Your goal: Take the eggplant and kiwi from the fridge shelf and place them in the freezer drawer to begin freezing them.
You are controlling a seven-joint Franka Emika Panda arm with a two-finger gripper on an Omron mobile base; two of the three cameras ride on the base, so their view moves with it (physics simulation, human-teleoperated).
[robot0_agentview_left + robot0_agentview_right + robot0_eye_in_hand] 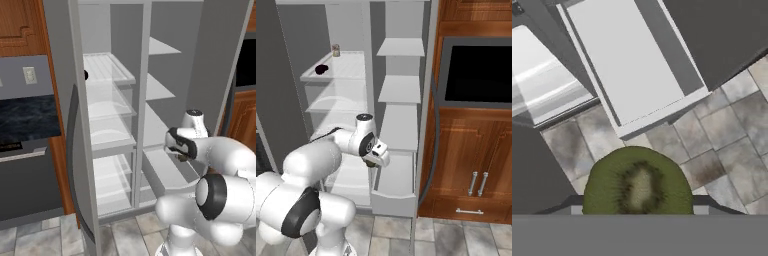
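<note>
1. Gripper clamped on the kiwi, hanging above the open freezer drawer's near left edge.
2. Best to drift a bit further over the drawer's middle, drop low, then let go so nothing rolls out.
3. Eggplant up on the fridge shelf, beside a little jar.
4. Drawer front wall probably the only snag.

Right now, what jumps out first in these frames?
The kiwi, a green cut face filling the bottom of the hand view, clamped in the gripper just above the pulled-out freezer drawer. Next, the fridge standing wide open, with the dark eggplant alone near the front of the upper fridge shelf, a small tan jar behind it.
</note>
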